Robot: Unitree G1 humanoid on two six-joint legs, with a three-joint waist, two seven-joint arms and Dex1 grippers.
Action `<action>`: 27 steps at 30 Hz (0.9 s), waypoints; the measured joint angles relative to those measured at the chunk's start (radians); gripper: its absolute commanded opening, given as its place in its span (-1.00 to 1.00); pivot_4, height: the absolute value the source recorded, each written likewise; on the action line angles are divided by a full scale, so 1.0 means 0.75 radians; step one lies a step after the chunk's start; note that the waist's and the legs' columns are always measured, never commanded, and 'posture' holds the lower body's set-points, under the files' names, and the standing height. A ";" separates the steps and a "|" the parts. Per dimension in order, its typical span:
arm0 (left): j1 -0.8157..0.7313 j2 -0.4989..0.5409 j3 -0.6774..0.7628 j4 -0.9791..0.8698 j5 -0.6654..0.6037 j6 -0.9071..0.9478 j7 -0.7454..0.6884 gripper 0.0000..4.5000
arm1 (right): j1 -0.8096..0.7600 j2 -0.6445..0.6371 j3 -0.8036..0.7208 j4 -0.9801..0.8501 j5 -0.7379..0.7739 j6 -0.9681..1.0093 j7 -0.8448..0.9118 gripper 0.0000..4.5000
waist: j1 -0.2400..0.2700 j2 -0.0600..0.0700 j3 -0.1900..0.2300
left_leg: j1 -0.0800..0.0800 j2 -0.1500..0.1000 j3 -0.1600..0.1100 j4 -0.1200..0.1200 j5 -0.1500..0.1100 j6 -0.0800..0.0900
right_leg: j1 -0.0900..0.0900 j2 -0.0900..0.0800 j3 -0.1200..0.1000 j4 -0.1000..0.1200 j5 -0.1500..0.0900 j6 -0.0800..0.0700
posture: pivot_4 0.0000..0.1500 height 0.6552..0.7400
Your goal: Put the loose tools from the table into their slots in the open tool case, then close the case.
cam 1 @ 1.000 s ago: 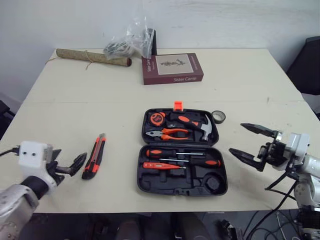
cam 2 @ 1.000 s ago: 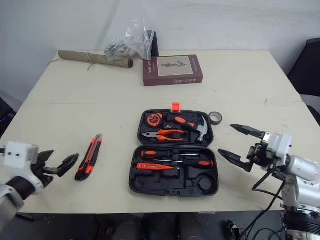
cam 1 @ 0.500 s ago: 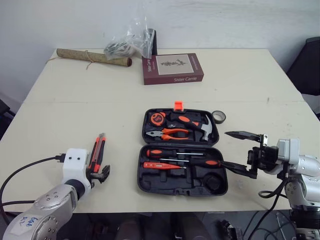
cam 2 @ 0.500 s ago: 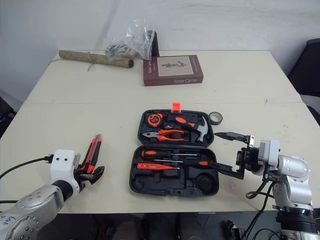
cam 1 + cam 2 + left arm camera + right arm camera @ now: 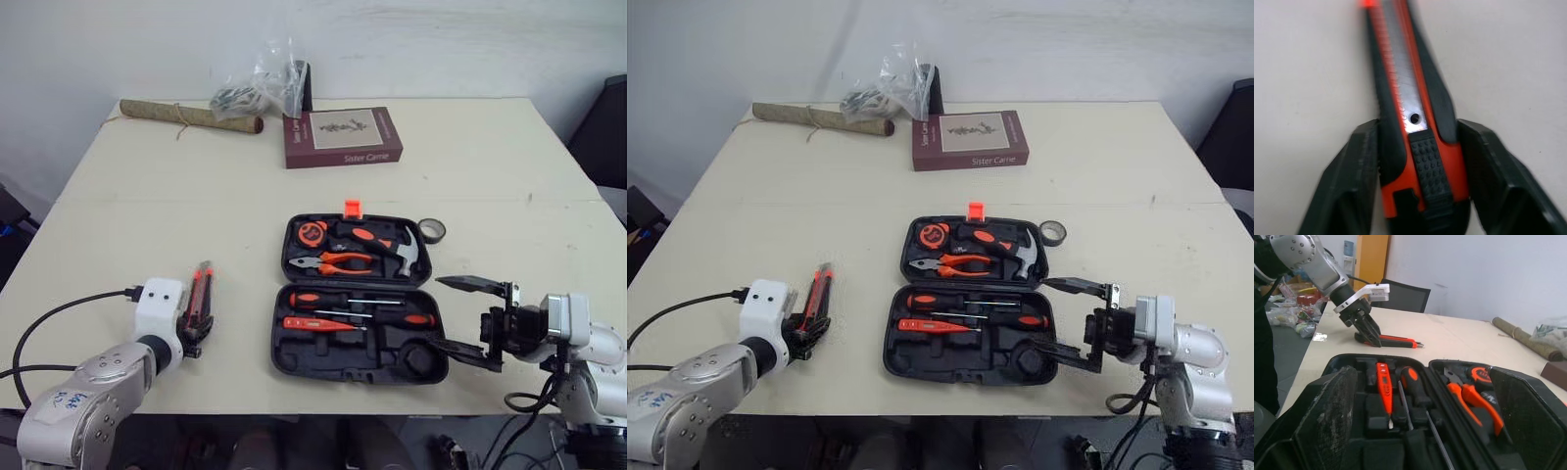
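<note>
Left eye view: clenched left gripper (image 5: 1419, 131) on knife (image 5: 1400, 73), right gripper (image 5: 432, 312) splayed lower right; lift toward case (image 5: 323, 354) needed next.

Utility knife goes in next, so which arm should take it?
Left. The left gripper is at the utility knife's handle end; the right gripper is open by the tool case's right edge.

knife (image 5: 203, 289): near end hidden under left gripper (image 5: 193, 338) | case (image 5: 323, 358): lower-right corner behind right gripper (image 5: 436, 313) | bag (image 5: 260, 83), upper centre: you can't read its contents
</note>
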 measured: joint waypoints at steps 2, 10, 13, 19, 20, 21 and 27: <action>-0.002 0.008 0.000 0.014 0.004 -0.023 -0.014 -0.29 | 0.004 0.000 0.000 0.000 0.000 -0.008 0.001 1.00 | 0.000 0.001 -0.001 | 0.000 0.000 0.000 0.000 0.000 0.000 | 0.000 0.000 0.000 0.000 0.000 0.000 | 1.00 1.00; -0.028 0.257 -0.010 0.075 0.041 -0.722 -0.540 -0.29 | 0.053 -0.045 -0.094 0.044 -0.007 -0.069 -0.008 1.00 | 0.002 -0.008 0.005 | -0.004 0.000 0.001 0.000 -0.002 0.002 | -0.002 -0.002 -0.001 -0.005 -0.001 -0.002 | 1.00 1.00; -0.049 0.395 -0.033 0.080 -0.003 -0.975 -0.894 -0.29 | 0.091 -0.095 -0.138 0.044 -0.017 -0.067 -0.021 1.00 | -0.001 -0.007 0.005 | -0.004 0.000 0.002 -0.003 -0.003 0.002 | -0.002 -0.002 -0.001 -0.008 -0.001 -0.002 | 1.00 1.00; -0.287 0.582 -0.346 0.176 0.004 -1.237 -1.427 -0.29 | 0.161 -0.147 -0.174 0.017 -0.045 -0.039 -0.041 1.00 | -0.002 -0.005 0.006 | -0.003 0.000 0.003 -0.002 -0.001 0.001 | -0.002 0.001 0.000 -0.005 -0.001 -0.002 | 1.00 1.00; -0.359 0.580 -0.416 0.199 0.015 -1.250 -1.470 -0.29 | 0.179 -0.158 -0.172 0.006 -0.047 -0.030 -0.043 1.00 | -0.001 -0.005 0.006 | -0.003 0.000 0.003 -0.002 -0.001 0.001 | -0.002 0.001 0.000 -0.004 -0.001 -0.002 | 1.00 1.00; -0.417 0.576 -0.473 0.211 0.024 -1.256 -1.504 -0.29 | 0.196 -0.172 -0.172 -0.008 -0.049 -0.018 -0.044 1.00 | -0.001 -0.005 0.006 | -0.003 0.000 0.002 -0.002 -0.001 0.001 | -0.002 0.001 0.001 -0.004 -0.001 -0.001 | 1.00 1.00; -0.683 0.571 -0.830 0.264 0.166 -1.101 -1.582 -0.29 | 0.321 -0.227 -0.194 -0.113 -0.052 0.058 -0.059 1.00 | -0.003 -0.005 0.006 | -0.004 0.000 0.004 -0.002 -0.001 0.002 | -0.002 0.004 0.005 -0.006 0.000 0.000 | 1.00 1.00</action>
